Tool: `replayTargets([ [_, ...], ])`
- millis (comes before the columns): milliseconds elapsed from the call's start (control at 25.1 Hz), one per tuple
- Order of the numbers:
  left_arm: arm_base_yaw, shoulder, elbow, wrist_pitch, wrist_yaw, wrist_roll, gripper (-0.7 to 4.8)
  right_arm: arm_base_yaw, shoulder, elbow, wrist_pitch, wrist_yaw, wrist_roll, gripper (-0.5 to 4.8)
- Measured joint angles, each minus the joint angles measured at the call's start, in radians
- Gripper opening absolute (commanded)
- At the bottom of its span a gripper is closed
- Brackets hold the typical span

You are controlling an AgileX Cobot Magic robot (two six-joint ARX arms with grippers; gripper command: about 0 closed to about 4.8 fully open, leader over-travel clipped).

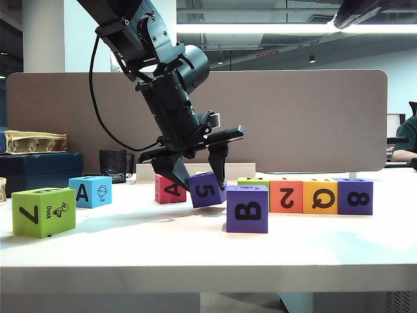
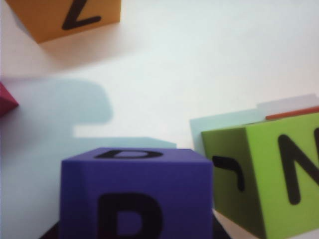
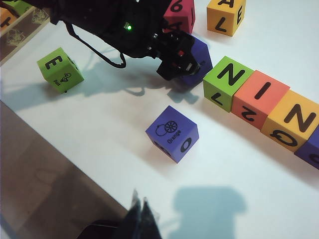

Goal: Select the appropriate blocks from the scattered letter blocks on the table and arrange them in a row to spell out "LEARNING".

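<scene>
Four rowed letter blocks (image 3: 264, 107), left gripper (image 1: 199, 176) clasping purple cube (image 1: 206, 189), right gripper (image 3: 139, 219) pinched

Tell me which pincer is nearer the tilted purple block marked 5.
Left. The left pincer straddles the tilted purple block marked 5, one finger on each side. The right pincer sits shut near the table's front edge, well away from it.

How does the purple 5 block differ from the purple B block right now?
Pose: the purple 5 block is tilted; the purple B block sits flat on the table. Hold: the left gripper clamps the 5 block; the B block stands free. The right gripper hangs away from both. Both are same-sized purple cubes.
</scene>
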Motion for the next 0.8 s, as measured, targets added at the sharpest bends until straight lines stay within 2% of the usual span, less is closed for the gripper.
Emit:
replayTargets([
  [120, -0.002, 0.003, 0.000, 0.008, 0.000, -0.002, 2.89, 0.000, 0.002, 0.000, 0.000, 0.000, 0.000, -0.02],
  [240, -0.003, 0.006, 0.000, 0.008, 0.003, -0.002, 3.42, 0.000, 0.002, 0.000, 0.000, 0.000, 0.000, -0.02],
  [559, -0.004, 0.006, 0.002, 0.008, 0.003, 0.000, 3.57, 0.000, 0.002, 0.000, -0.023, 0.000, 0.000, -0.02],
  [599, -0.004, 0.006, 0.006, 0.006, 0.003, 0.003, 3.90, 0.000, 0.002, 0.000, -0.023, 0.000, 0.000, -0.02],
  [679, -0.002, 0.007, 0.053, -0.034, 0.003, 0.014, 4.12, 0.000, 0.002, 0.000, -0.023, 0.000, 0.000, -0.02],
  [798, 0.002, 0.006, 0.118, -0.072, 0.003, 0.034, 4.12, 0.000, 0.002, 0.000, -0.023, 0.000, 0.000, -0.02],
])
